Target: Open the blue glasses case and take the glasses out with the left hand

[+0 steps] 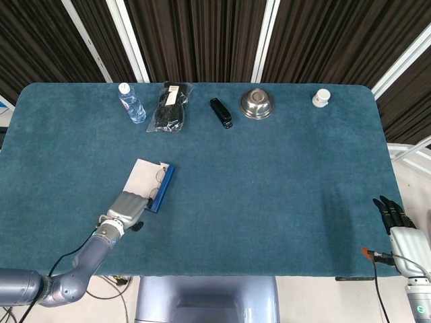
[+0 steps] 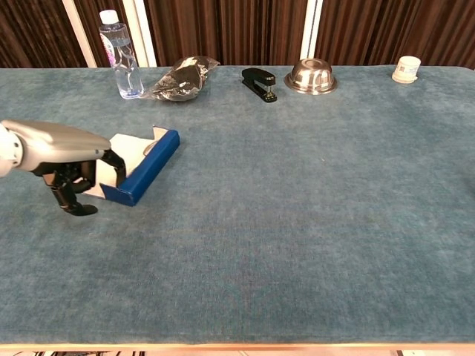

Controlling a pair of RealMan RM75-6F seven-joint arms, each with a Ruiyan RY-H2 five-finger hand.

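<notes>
Blue glasses case [image 2: 143, 169] is open; my left hand [image 2: 63, 159], fingers curled at its end w/o clear grip, should steady it, then pinch glasses [image 1: 160, 177].

Back row: water bottle [image 1: 132, 103]; dark bag [image 1: 170, 107], contents unclear; stapler [image 1: 221, 112]; steel bowl [image 1: 256, 103]; white jar [image 1: 321, 98]

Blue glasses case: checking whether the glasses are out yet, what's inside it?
The glasses still lie inside the open blue glasses case; the left hand covers its near end.
</notes>
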